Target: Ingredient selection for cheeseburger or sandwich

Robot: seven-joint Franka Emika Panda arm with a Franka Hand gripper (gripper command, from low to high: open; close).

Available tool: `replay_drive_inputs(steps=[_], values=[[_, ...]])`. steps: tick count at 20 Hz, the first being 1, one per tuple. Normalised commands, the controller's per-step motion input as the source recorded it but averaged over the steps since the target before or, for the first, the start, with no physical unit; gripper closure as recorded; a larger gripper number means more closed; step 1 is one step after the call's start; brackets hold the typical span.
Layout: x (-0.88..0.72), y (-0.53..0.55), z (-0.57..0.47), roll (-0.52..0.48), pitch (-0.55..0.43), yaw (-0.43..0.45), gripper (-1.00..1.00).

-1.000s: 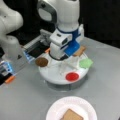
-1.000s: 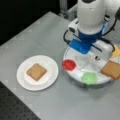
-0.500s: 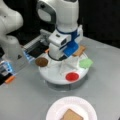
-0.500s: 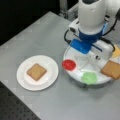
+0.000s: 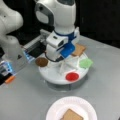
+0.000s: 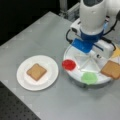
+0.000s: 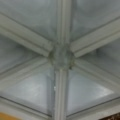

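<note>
A tan toast square lies on the white plate, also seen at a front view's bottom as toast. The other ingredients sit in a round divided tray: brown patty, red disc, green leaf piece, second toast, and yellow cheese. My gripper hangs low over the tray's middle, its fingertips hidden under the hand. The wrist view shows the tray's hub with dividers spreading out from it.
A second white robot base stands at a front view's left, with a small orange object beside it. A dark box sits behind the tray. The grey table ends at a dark perforated edge.
</note>
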Motion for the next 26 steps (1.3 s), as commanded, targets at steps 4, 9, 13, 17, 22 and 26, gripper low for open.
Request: replay_drive_inputs(steps=[4, 9, 13, 17, 22, 26], values=[[-0.35, 0.02, -0.22, 0.035, -0.329, 0.117, -1.0], [-0.26, 0.08, -0.26, 0.061, -0.345, 0.068, -1.0], [-0.22, 0.1, -0.22, 0.08, -0.295, 0.039, -1.0], [-0.21, 0.09, -0.14, 0.08, -0.235, 0.011, -1.0], [-0.22, 0.06, -0.11, 0.084, -0.211, -0.022, -1.0], [-0.22, 0.04, -0.14, 0.097, -0.216, -0.04, -1.0]])
